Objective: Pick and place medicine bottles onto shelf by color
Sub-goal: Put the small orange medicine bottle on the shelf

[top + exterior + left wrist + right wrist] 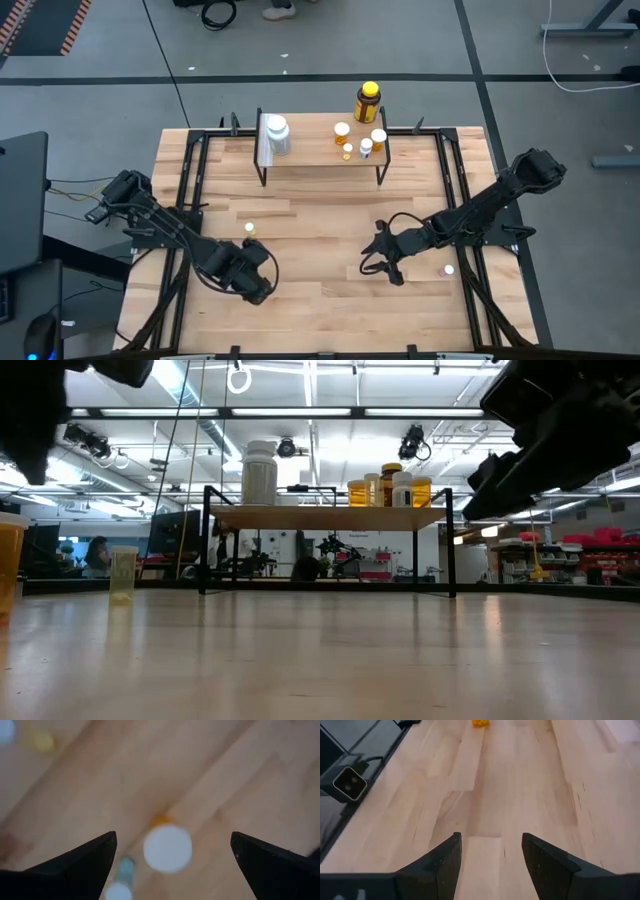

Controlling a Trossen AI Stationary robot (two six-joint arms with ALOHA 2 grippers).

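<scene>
My left gripper [170, 851] hangs spread wide, directly over an orange white-capped bottle [167, 847], well in front of the shelf [320, 150]. Closing off-centre could topple it. My right gripper [491, 852] waits parted, empty.

Light-wood plank table [330, 235] on a black frame [190, 170], grey floor [100, 90] around. Black cables [215, 12] trailing at far edge of floor. Hazard-striped mat [45, 25] in far corner. Small dark camera module [349, 784] beside table edge. Beyond: lit ceiling lights [300, 412]; possibly a seated person [98, 552], blurred.
</scene>
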